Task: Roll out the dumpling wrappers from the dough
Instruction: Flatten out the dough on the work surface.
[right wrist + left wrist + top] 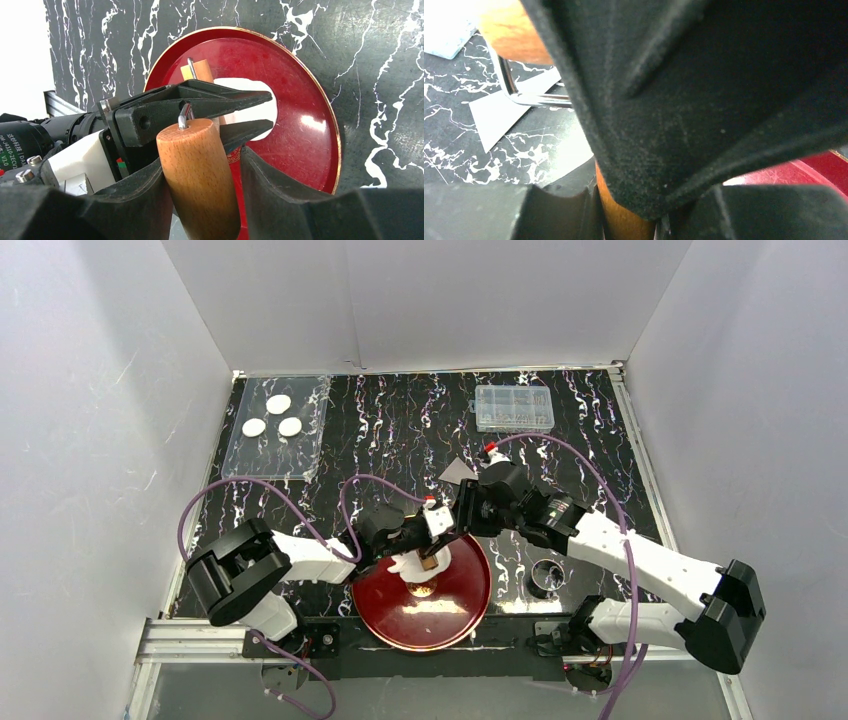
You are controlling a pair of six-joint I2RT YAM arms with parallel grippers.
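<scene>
Right wrist view puts the work in the rolling step: the right tool (202, 160) has its two fingers set against either side of a wooden handle (195, 200), closed on it as far as this view shows. The left tool (267, 110) reaches in from the side, and the left wrist view shows its jaws drawn narrow around the roller's other wooden part. A bent metal wire (186, 114) runs from the top of the handle to a smaller wooden barrel (199, 70), which sits at the far edge of the dough (250, 107).

The dough lies on the red plate (300, 150) at the near edge of the worktop (400, 430), between the two arms. It looks like a pale, flattened sheet with a rounded outline; the left tool hides much of it, so I cannot tell how even its thickness is.

Three finished dumpling wrappers (278, 403) rest well apart from it on a clear tray (300, 465) at the far left.

My judgement is that the next move calls for steady downward pressure and a straight pass of the barrel across the sheet, both arms moving together so the shared roller does not twist.
</scene>
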